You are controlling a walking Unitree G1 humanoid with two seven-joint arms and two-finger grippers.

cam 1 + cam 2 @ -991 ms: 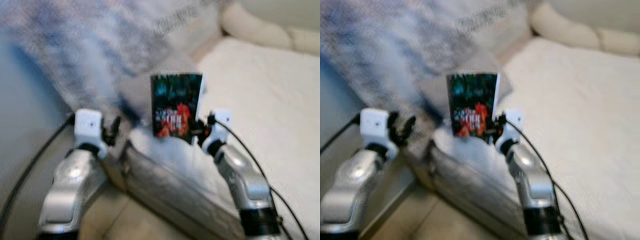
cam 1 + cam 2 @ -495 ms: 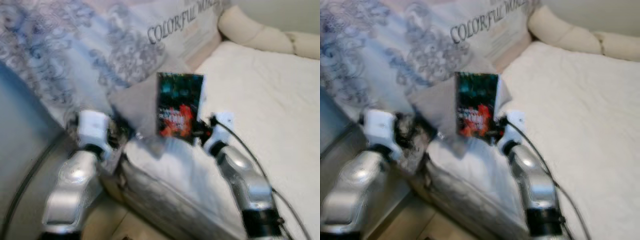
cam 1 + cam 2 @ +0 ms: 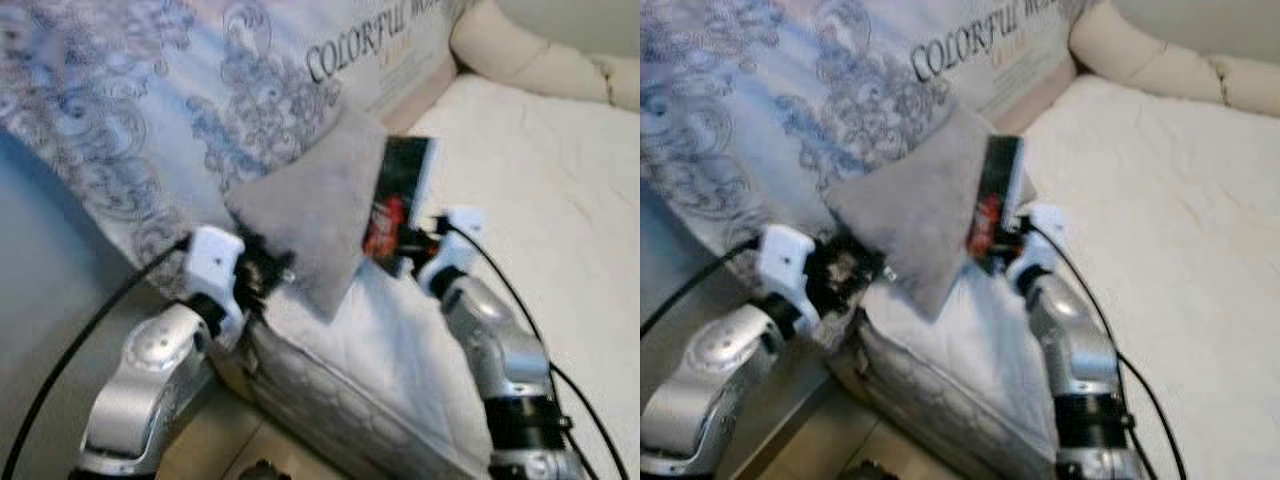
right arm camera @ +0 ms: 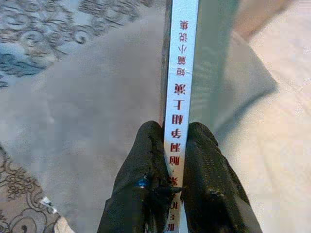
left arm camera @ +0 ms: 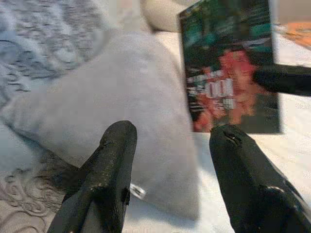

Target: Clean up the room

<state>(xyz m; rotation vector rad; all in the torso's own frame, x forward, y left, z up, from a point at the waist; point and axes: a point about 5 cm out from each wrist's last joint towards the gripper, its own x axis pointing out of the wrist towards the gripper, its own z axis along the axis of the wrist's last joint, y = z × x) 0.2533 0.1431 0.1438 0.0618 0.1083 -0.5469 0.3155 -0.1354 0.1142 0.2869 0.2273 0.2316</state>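
My right gripper (image 3: 405, 247) is shut on a book (image 3: 400, 200) with a dark green and red cover, held upright above the bed. In the right wrist view its white spine (image 4: 181, 82) with red characters sits clamped between the two black fingers (image 4: 146, 160). A grey pillow (image 3: 310, 220) lies just left of the book, leaning against a large patterned pillow. My left gripper (image 3: 268, 272) is at the grey pillow's lower corner, open. In the left wrist view its fingers (image 5: 114, 165) stand apart before the grey pillow (image 5: 107, 116) and the book (image 5: 228, 73).
A big blue-grey patterned pillow (image 3: 180, 90) with printed lettering rests against the headboard side. The white mattress (image 3: 540, 190) spreads to the right, with cream bolsters (image 3: 530, 60) at the back. A quilted bed edge (image 3: 340, 400) is below, with floor beneath it.
The book has turned from facing me to nearly edge-on and moved right. My left gripper has moved in to the grey pillow's corner. The camera shifted too.
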